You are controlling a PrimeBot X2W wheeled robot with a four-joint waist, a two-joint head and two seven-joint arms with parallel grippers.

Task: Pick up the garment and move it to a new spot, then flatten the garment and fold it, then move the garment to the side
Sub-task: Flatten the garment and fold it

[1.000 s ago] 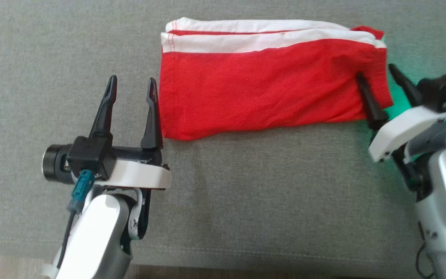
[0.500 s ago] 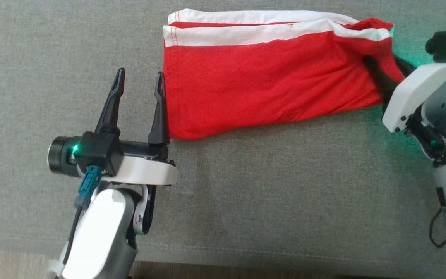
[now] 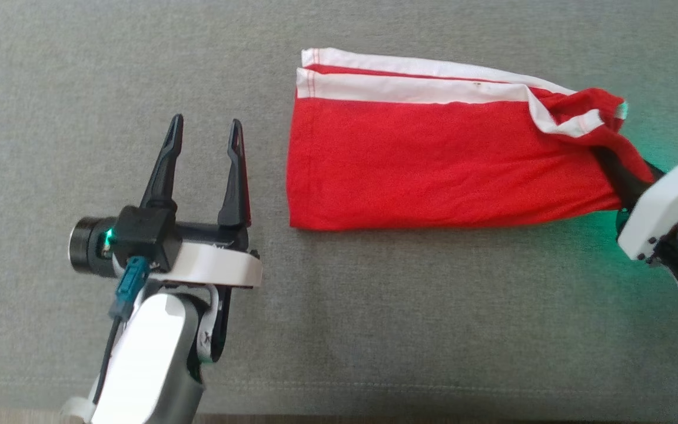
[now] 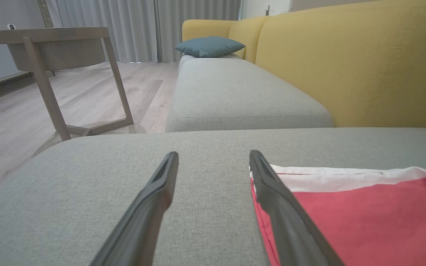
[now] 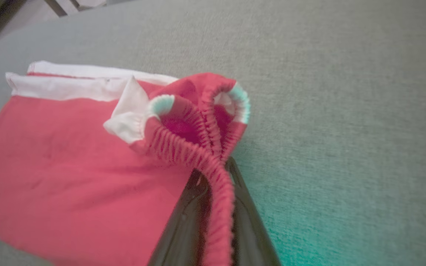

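now the right claw (image 5: 215,177) has it, clenched on the bunched elastic waistband (image 5: 183,147) at the right end of the garment (image 3: 433,171), and the pull is on. a second ago the red cloth's left edge sat against the left claw (image 3: 205,126); now bare grey sofa cushion (image 3: 374,324) shows between them, so the folded bundle has slid right across the seat. left claw hangs released, fingers spread, holding nothing. the garment lies flat along most of its length, white stripe (image 3: 409,91) on the far edge, only the gripped end lifted and puckered. looks like the last leg, the move to the side; the risk is the folded layers shearing apart under the drag.
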